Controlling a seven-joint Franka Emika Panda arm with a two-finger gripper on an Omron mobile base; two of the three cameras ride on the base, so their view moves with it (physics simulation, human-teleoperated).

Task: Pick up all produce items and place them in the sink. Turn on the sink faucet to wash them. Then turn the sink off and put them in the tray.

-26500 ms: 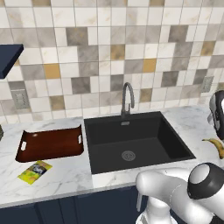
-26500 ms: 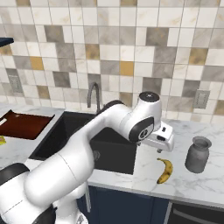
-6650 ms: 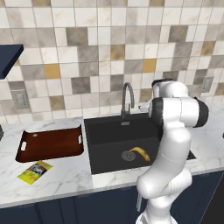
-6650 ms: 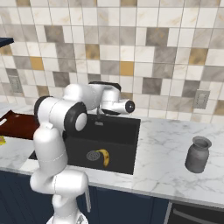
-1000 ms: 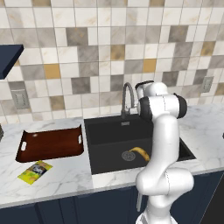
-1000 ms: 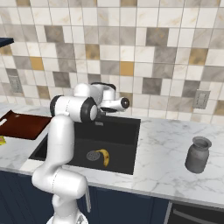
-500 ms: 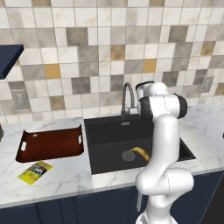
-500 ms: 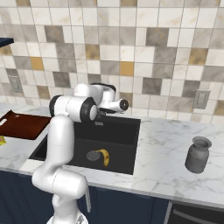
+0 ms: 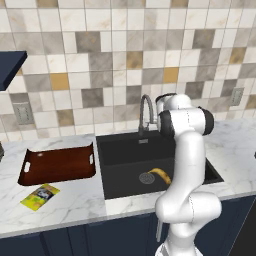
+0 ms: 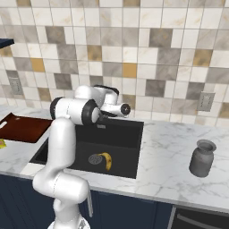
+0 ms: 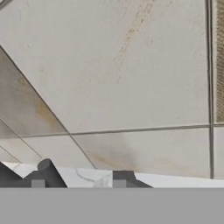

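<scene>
Banana [image 9: 161, 175]: on sink [image 9: 120, 172] floor, beside drain.
Gripper [image 11: 81, 175]: near faucet [image 9: 145, 112]; fingers' state unclear.

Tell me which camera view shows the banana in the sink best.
The right base view: the banana lies whole beside the drain. The left base view shows it partly behind the arm. The hand view faces wall tiles.

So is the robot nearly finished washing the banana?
Not yet. Done: the banana already lies in the sink, by the drain. In hand: the arm is up at the faucet, with the gripper facing the wall tiles and holding nothing; no water shows. Left: running the water, turning it off, then moving the banana to the tray, which has nothing in it.
</scene>
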